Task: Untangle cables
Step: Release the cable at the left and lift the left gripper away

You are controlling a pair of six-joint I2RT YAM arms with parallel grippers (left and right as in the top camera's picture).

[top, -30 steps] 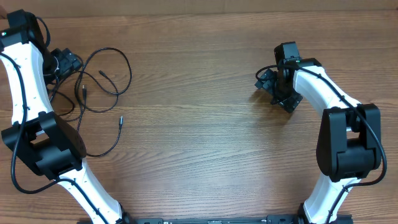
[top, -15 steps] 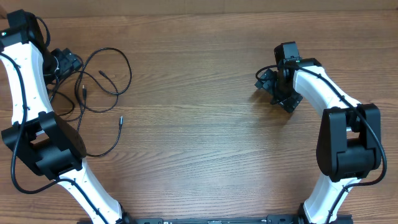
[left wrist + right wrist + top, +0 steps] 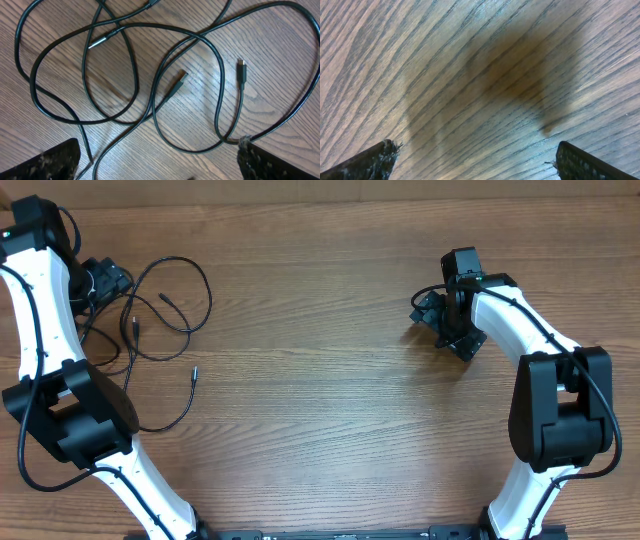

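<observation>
Several thin black cables (image 3: 163, 299) lie in crossing loops on the wooden table at the far left, with one loose end (image 3: 194, 373) trailing toward the front. My left gripper (image 3: 118, 280) hovers at the left side of the pile, open. In the left wrist view the cables (image 3: 177, 86) overlap in big loops. Two black plug ends (image 3: 241, 74) and a silvery tip (image 3: 100, 41) lie free, and my left gripper (image 3: 160, 170) stands wide apart with only cable strands on the wood between its fingers. My right gripper (image 3: 428, 310) is open over bare wood at the right.
The right wrist view shows only wood grain and a dark shadow between the right gripper's (image 3: 477, 167) spread fingers (image 3: 370, 162). Thicker black wires run along both white arms (image 3: 40, 310). The table's far edge (image 3: 320, 194) runs along the top.
</observation>
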